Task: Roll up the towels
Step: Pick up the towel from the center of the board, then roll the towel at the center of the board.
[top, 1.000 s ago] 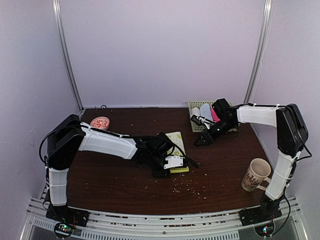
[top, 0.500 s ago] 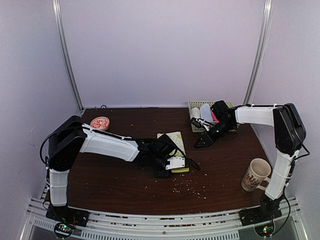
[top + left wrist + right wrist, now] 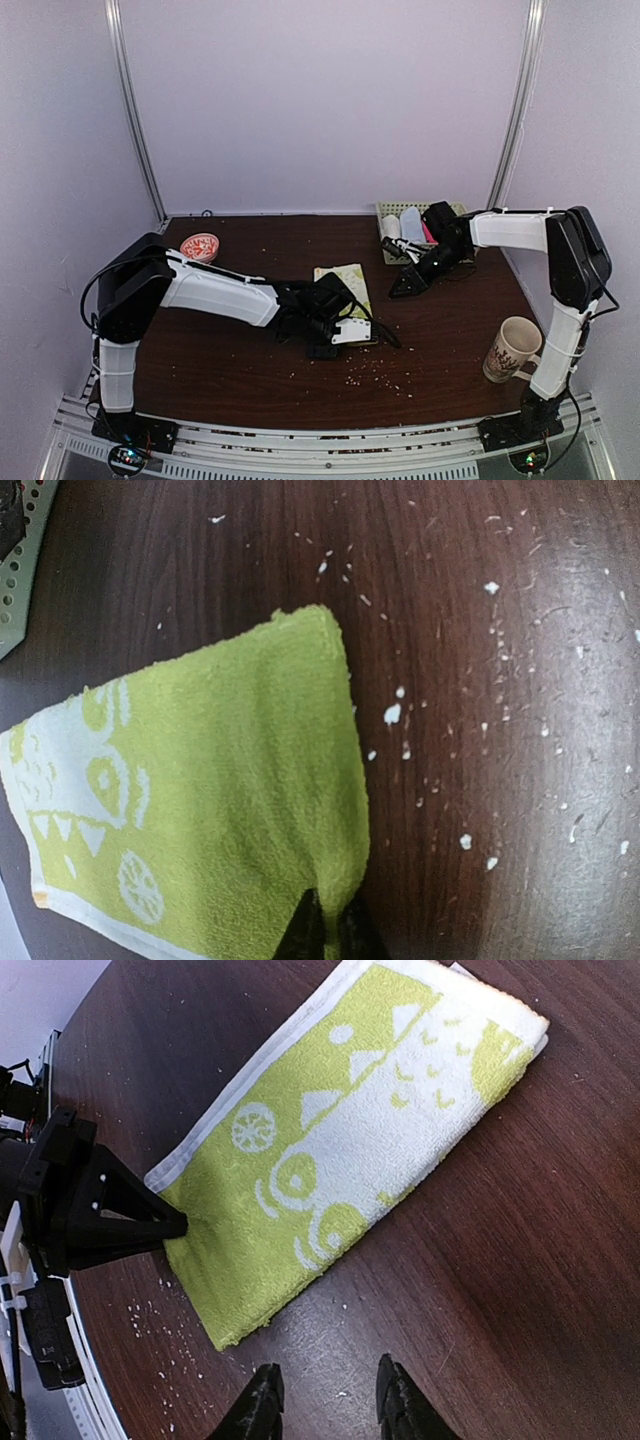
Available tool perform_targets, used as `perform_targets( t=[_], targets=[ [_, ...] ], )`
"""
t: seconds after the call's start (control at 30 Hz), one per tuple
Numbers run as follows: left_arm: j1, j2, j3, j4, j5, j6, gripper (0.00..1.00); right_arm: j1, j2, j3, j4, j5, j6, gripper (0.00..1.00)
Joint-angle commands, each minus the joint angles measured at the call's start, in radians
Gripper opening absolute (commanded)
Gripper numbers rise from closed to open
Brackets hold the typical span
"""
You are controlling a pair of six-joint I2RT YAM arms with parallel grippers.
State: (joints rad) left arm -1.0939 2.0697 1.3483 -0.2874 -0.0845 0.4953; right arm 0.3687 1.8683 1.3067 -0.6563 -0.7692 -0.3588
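Left gripper [image 3: 325,927] jaws look pinched on the towel [image 3: 220,780] edge, only a sliver between them, so it could slip mid-roll. Right gripper [image 3: 325,1400] spread, empty.

Dark wood bench [image 3: 240,375], crumb-speckled. Pale lilac walls [image 3: 320,100] far, left, right. Metal posts [image 3: 135,120] at far corners.

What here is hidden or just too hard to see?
Pink towel: top view, mostly behind the right arm.
Yellow-green towel: top view, near end under the left gripper.
Fingers of the left gripper: left wrist view, cut off by the bottom edge.
Mug: top view, pattern too small.
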Motion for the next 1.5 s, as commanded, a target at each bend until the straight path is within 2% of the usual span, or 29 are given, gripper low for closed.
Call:
perform_targets(
  t=[0.0, 0.17, 0.47, 0.57, 0.7, 1.07, 1.47],
  targets=[
    [0.010, 0.002, -0.007, -0.020, 0.156, -0.049, 0.03, -0.018, -0.088, -0.008, -0.036, 0.031, -0.090, 0.35],
    [0.082, 0.015, 0.028, -0.031, 0.385, -0.183, 0.00, -0.025, -0.202, -0.062, -0.109, -0.003, -0.234, 0.37],
    [0.237, 0.095, 0.089, -0.037, 0.836, -0.437, 0.00, -0.011, -0.349, -0.231, -0.107, 0.013, -0.335, 0.37],
    [0.262, 0.139, 0.115, -0.046, 0.917, -0.487, 0.00, 0.038, -0.383, -0.293, -0.062, 0.063, -0.341, 0.36],
    [0.277, 0.202, 0.184, -0.094, 1.009, -0.542, 0.00, 0.179, -0.425, -0.356, 0.033, 0.184, -0.350, 0.40],
    [0.296, 0.224, 0.238, -0.158, 1.029, -0.596, 0.00, 0.441, -0.298, -0.317, 0.241, 0.474, -0.314, 0.46],
    [0.298, 0.227, 0.235, -0.160, 1.027, -0.581, 0.00, 0.466, -0.168, -0.261, 0.308, 0.504, -0.324, 0.47]
  ],
)
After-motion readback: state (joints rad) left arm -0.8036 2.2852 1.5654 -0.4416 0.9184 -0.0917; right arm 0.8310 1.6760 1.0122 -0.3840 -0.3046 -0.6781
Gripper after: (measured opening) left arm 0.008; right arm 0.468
